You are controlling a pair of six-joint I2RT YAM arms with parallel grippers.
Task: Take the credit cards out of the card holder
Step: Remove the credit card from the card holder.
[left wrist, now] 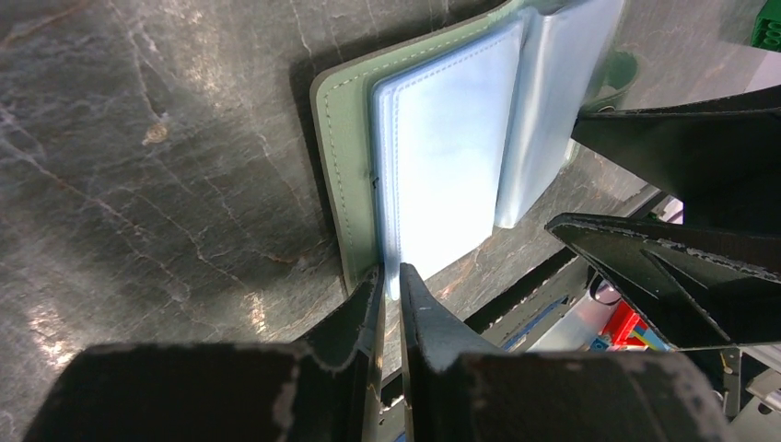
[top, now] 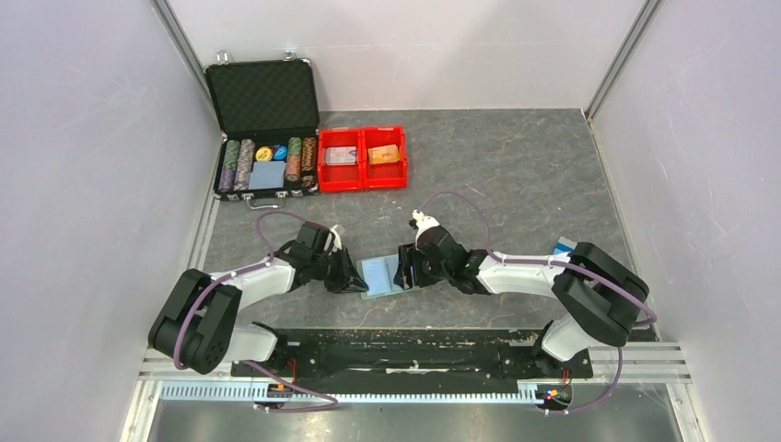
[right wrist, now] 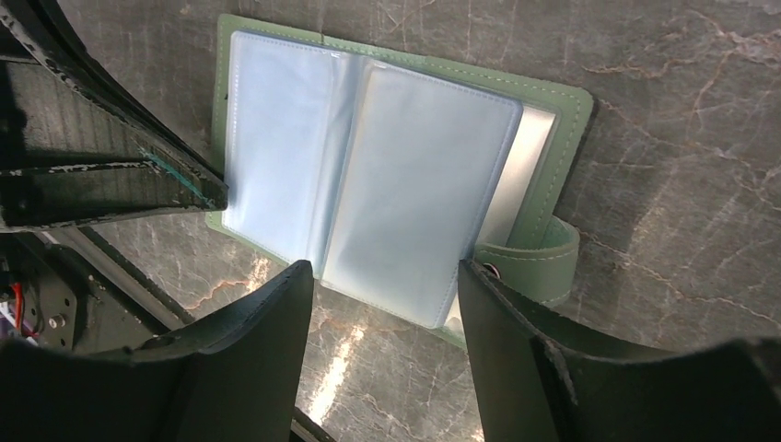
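The card holder point(top: 380, 274) is lying open and flat on the dark marbled tabletop point(top: 516, 175). Its grey-green cover is underneath and its pale blue clear pockets point(right wrist: 276, 138) are facing up.

The left pincer point(left wrist: 392, 276) is sitting at the card holder's left edge. Its jaws are drawn together to a thin slit, and they are pinching the rim of the cover and the pocket sheet between the tips.

The right pincer point(right wrist: 385, 272) is hanging over the card holder's right half with its jaws standing wide apart. One finger is showing on either side of a loose pocket leaf point(right wrist: 414, 184), which is lying across that half. The jaws are gripping nothing, and I cannot tell whether either finger is touching the leaf. A grey-green strap point(right wrist: 539, 262) is curling out from the card holder's right edge, just beside the outer finger.

Well beyond the card holder, towards the back wall, a red bin point(top: 364, 182) is standing with two compartments. What looks like the whitish-grey credit card point(top: 339, 157) is resting in its left compartment, and the orange credit card point(top: 384, 155) is resting in its right one. Both are well apart from the card holder. An open black poker-chip case point(top: 262, 97) is touching the bin's left side, farther from the card holder.
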